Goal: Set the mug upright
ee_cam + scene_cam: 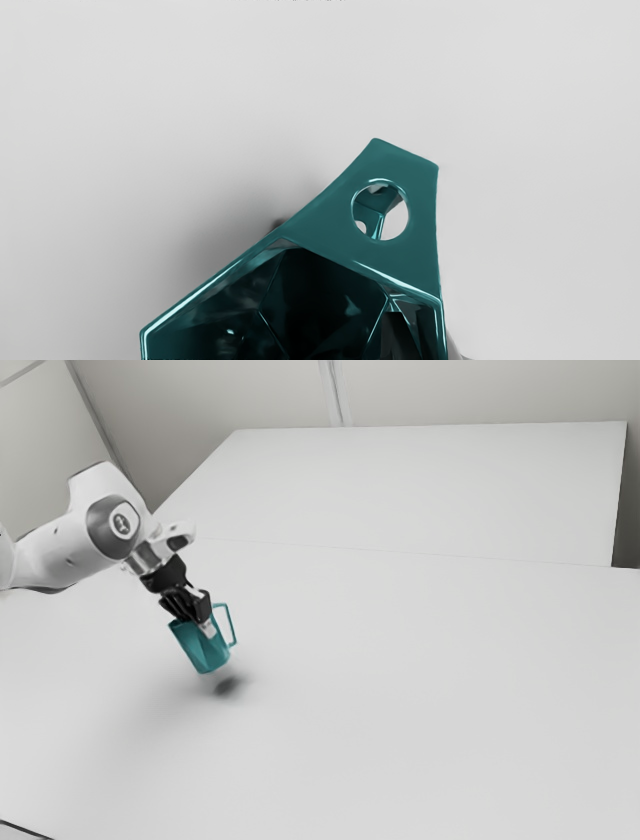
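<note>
In the exterior view the gripper is at the rim of the teal mug, shut on its wall. The mug hangs above the table with a dark shadow below it, tilted, its mouth toward the exterior view's upper left and its handle toward the exterior view's right. Looking from the wrist view, the gripper has one finger inside the faceted mug and the other just outside the wall. The handle's flat top with a round hole extends away from the mouth.
The wide pale table lies under and around the mug. Behind it in the exterior view stands a large white panel-like surface. A dark thin line shows at the exterior view's lower left corner.
</note>
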